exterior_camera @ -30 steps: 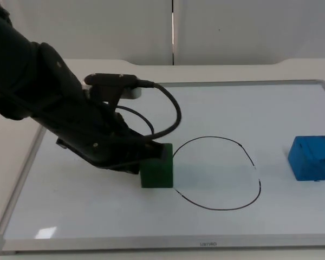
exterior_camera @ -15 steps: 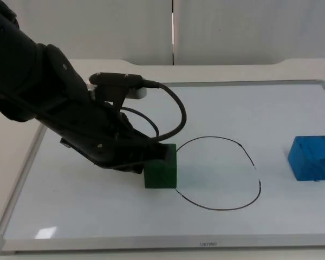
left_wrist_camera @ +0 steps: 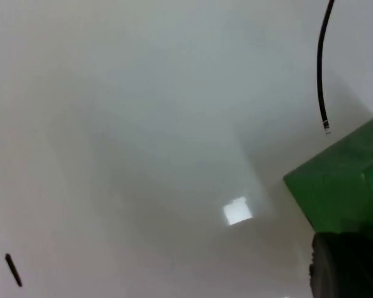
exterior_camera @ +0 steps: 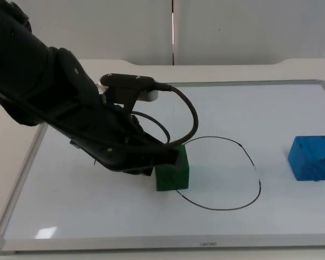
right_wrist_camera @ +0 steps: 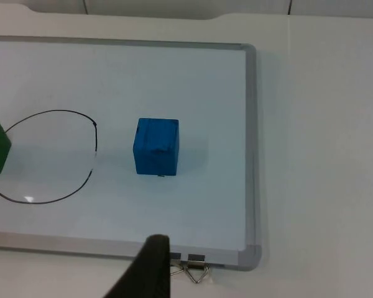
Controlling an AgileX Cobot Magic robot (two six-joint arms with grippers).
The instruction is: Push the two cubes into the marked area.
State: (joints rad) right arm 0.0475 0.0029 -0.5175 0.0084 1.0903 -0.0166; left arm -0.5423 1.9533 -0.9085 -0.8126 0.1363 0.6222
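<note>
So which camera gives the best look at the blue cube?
The right wrist view: the blue cube sits whole and unobstructed on the whiteboard, just outside the drawn outline. The top view shows it too, but near the picture's edge. The left wrist view faces the green cube instead.

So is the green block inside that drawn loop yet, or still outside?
Partly in. In the top view the green block straddles the left edge of the drawn loop, with the left gripper behind it. The blue block sits outside.
</note>
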